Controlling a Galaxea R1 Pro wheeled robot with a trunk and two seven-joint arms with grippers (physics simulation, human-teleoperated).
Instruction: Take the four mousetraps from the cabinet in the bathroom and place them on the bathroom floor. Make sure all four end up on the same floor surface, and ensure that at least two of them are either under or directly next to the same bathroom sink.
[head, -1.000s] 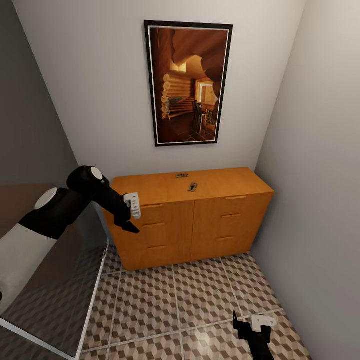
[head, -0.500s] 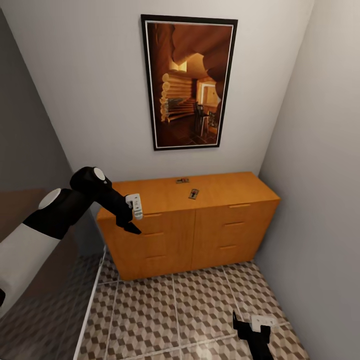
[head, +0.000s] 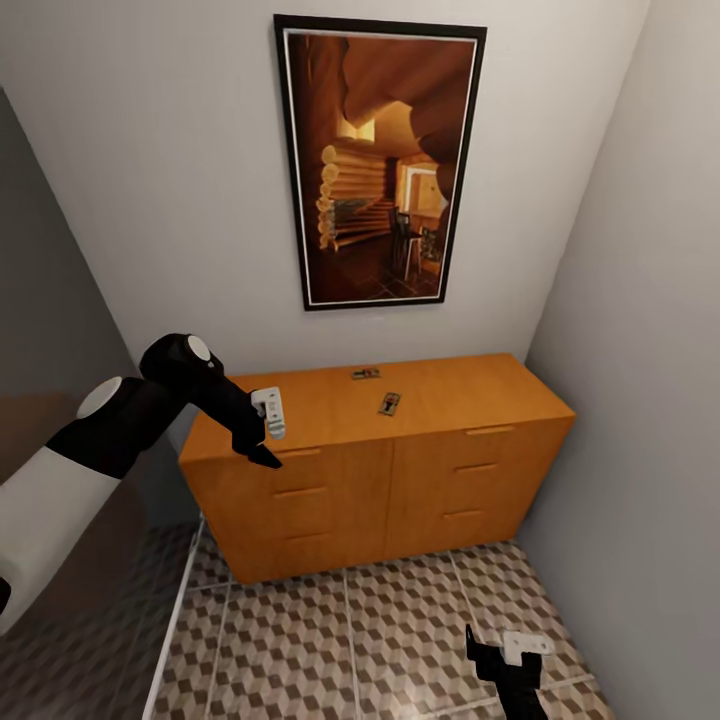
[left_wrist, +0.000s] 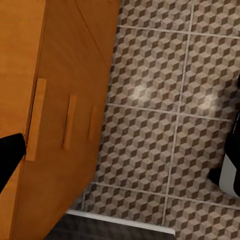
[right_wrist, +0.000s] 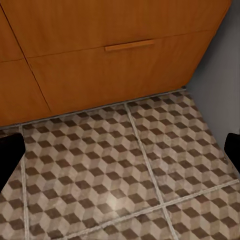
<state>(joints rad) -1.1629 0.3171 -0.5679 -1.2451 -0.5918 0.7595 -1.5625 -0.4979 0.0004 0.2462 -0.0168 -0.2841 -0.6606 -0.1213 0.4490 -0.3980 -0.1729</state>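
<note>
The orange-brown cabinet (head: 330, 480) stands against the far wall. Two small mousetraps lie on its flat top, one (head: 365, 374) near the back and one (head: 389, 403) a little nearer the front. My left gripper (head: 262, 445) hangs open at the cabinet's front left top corner, pointing down past the drawer handles. In the left wrist view the left gripper (left_wrist: 120, 160) frames the cabinet (left_wrist: 60, 65) and the bathroom floor (left_wrist: 150, 125). My right gripper (head: 495, 655) is low over the cube-pattern floor (head: 350, 640). It is open, and between its fingers the right gripper (right_wrist: 120, 155) shows bare tiles (right_wrist: 100, 165) below the bottom drawers (right_wrist: 100, 40).
A large dark-framed picture (head: 380, 160) hangs above the cabinet. A grey wall (head: 640, 400) closes the right side beside the cabinet. A thin white strip (head: 175, 620) runs along the floor at the left, beside a dark panel (head: 60, 560).
The whole head view has shifted: the cabinet and picture now look larger and nearer, so the camera has moved. Both arms keep their pose, and the mousetraps lie where they were.
</note>
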